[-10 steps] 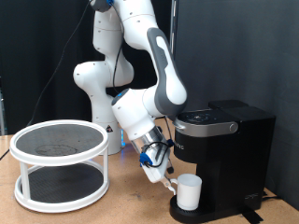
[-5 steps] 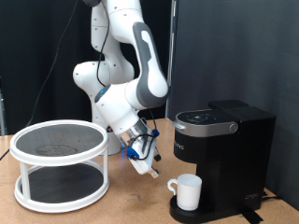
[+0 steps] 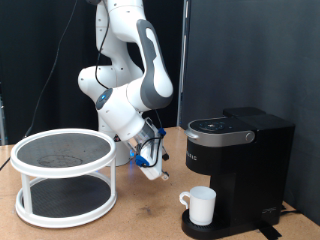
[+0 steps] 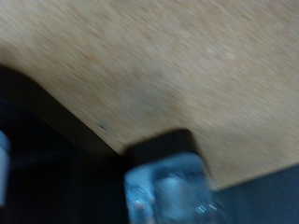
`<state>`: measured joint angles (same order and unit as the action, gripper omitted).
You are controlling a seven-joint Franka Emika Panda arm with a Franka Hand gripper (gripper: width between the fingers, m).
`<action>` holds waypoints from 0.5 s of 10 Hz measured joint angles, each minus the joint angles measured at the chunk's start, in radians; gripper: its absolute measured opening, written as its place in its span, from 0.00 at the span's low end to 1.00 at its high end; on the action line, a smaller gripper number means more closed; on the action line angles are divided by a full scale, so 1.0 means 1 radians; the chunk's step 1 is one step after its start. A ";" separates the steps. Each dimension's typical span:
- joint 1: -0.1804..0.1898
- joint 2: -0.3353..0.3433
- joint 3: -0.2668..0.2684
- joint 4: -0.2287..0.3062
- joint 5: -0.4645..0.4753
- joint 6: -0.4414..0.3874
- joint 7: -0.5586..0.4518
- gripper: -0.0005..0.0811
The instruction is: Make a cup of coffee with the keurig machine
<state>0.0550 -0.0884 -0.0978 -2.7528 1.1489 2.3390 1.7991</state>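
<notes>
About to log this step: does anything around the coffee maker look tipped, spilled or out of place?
Nothing stands out. The cup stands upright on the drip base of the keurig machine, under its head, with no spill on the table. The hand hangs apart from the cup, on the exterior view's left.

Looks like a robotics lab: black curtain (image 3: pixel 250 50) behind, wooden desk (image 3: pixel 140 215), white robot arm (image 3: pixel 130 70), two-tier round rack (image 3: pixel 65 175) left, coffee machine (image 3: pixel 240 165) right.
</notes>
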 joint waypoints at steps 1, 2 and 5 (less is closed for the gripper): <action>-0.001 -0.038 -0.004 -0.016 0.001 -0.057 -0.043 0.91; -0.002 -0.079 -0.008 -0.030 0.021 -0.094 -0.096 0.91; -0.003 -0.198 -0.027 -0.044 0.086 -0.212 -0.179 0.91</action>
<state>0.0524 -0.2864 -0.1252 -2.7970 1.2349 2.1268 1.6198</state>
